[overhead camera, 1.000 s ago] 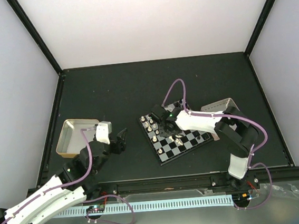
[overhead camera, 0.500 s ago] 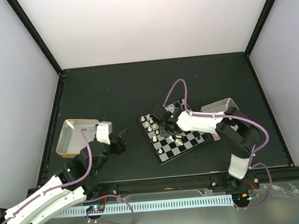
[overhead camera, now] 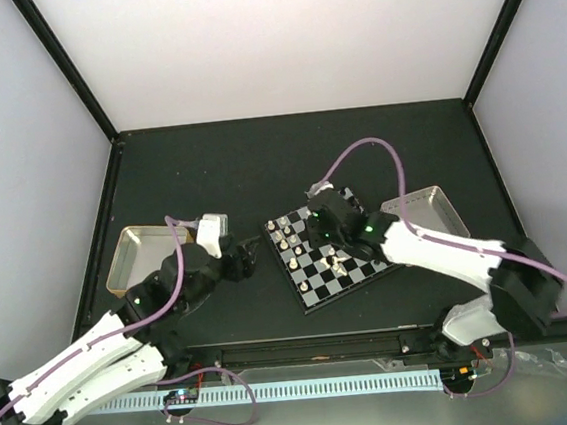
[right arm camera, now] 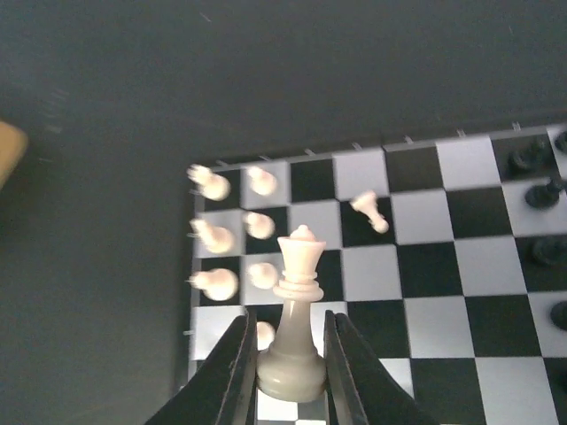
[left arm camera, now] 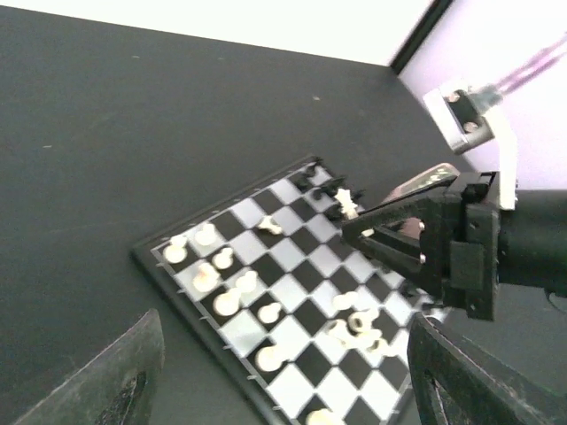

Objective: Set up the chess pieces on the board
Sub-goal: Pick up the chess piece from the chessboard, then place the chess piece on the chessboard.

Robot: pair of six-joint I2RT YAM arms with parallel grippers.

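The board (overhead camera: 322, 280) lies at the table's middle, turned at an angle. Several cream-white chess pieces (overhead camera: 284, 239) stand along its left side, and a few lie tipped near the middle (overhead camera: 339, 264). Black pieces (right arm camera: 540, 191) sit at the far right corner. My right gripper (overhead camera: 321, 225) hovers over the board's far left part, shut on a cream-white queen (right arm camera: 292, 354) held upright above the white pieces (right arm camera: 215, 237). My left gripper (overhead camera: 250, 258) is open and empty just left of the board, whose squares (left arm camera: 292, 285) show between its fingers (left arm camera: 124, 381).
A shallow tin tray (overhead camera: 131, 249) lies at the left behind my left arm. A metal tray (overhead camera: 426, 207) lies right of the board. My right arm's wrist (left arm camera: 469, 239) crosses the left wrist view above the board. Black rails edge the table.
My left gripper has moved right, close to the board's left edge. My right arm has stretched out low to the right, with its gripper still over the board's far left part.
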